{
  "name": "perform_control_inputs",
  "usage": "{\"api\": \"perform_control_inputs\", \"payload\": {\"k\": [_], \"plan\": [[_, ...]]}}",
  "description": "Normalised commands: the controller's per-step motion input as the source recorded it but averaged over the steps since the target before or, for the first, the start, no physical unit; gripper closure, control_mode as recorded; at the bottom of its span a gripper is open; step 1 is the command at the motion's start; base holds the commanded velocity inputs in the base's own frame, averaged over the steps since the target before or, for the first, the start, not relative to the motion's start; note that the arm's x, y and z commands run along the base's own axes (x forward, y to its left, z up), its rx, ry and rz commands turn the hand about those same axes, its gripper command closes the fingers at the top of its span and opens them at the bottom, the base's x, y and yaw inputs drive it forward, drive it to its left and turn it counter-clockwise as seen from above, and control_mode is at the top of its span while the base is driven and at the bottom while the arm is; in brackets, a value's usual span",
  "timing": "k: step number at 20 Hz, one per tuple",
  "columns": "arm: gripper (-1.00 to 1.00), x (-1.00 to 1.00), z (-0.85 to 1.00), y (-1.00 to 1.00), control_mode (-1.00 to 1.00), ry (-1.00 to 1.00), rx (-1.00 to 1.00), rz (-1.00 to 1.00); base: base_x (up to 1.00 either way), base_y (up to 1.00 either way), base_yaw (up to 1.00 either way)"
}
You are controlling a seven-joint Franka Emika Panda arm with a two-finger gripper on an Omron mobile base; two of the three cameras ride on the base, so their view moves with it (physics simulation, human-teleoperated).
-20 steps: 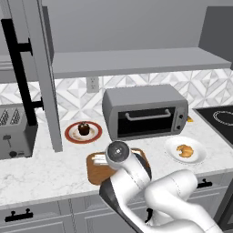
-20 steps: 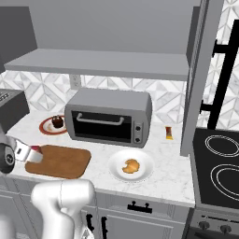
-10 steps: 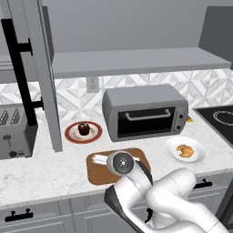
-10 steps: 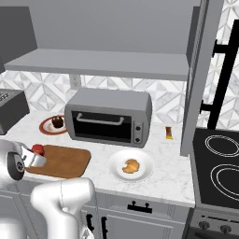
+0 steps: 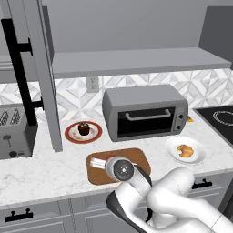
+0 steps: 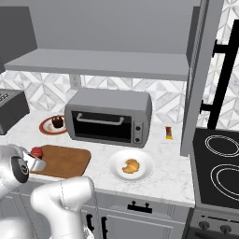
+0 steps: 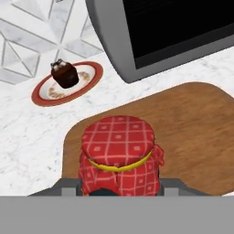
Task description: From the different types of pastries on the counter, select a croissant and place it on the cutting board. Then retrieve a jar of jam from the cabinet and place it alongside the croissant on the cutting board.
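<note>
Two pastries on the counter (image 5: pixel 41 175) in the left base view: dark cupcake (image 5: pixel 83 129) on a red-rimmed plate (image 5: pixel 72 134), golden croissant (image 5: pixel 184 150) on a white plate (image 5: pixel 173 146) to the right. Between them, closer to the front, the cutting board (image 5: pixel 136 157), with the white arm (image 5: pixel 150 200) bent low over it.

From the right base view, gripper (image 6: pixel 37 161) just at the left end of the board. Red lid of the jar of jam (image 6: pixel 36 151) poking up there.

Up close in the hand view, gripper clamped tight on the jar, one grey finger (image 7: pixel 68 188) on each side. Jar over the board's left edge; touching the wood or not, cannot tell. Croissant not on the board. Toaster oven (image 7: pixel 119 41) behind.
</note>
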Motion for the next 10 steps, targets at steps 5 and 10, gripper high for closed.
{"api": "perform_control_inputs", "payload": {"k": [5, 10], "plan": [[1.00, 0.00, -0.37, 0.06, -1.00, 0.00, 0.00, 0.00, 0.00, 0.00, 0.00], [1.00, 0.00, -0.43, 0.03, -1.00, 0.01, 0.00, 0.00, 0.00, 0.00, 0.00]]}}
